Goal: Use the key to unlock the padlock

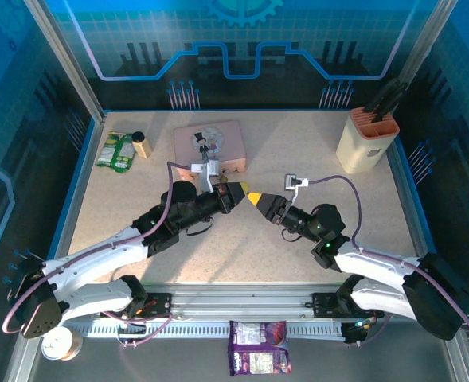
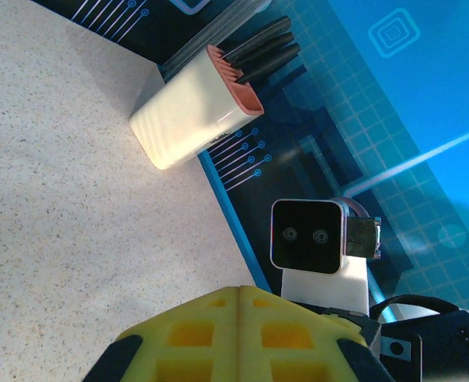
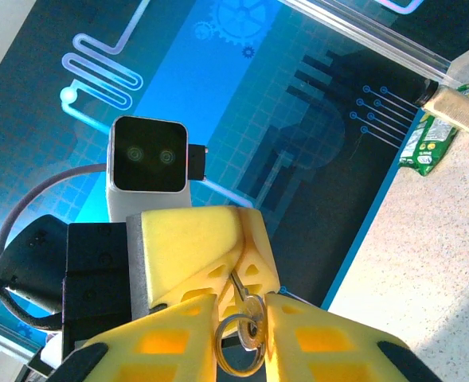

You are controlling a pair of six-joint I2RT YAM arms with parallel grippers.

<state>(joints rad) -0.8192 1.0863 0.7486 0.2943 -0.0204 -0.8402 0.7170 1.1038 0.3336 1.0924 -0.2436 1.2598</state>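
While the shut left gripper (image 2: 238,312) pinches the key in the air, the right gripper (image 1: 255,197) stands narrow around it, grip unclear. Next comes aligning the key.

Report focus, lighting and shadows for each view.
Top external: sharp, evenly lit, soft shadows on the table. Left wrist: left gripper soft, knife block crisp. Right wrist: right gripper blurred, key ring readable.

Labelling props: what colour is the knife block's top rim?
Salmon pink; the knife block shows best in left wrist view.
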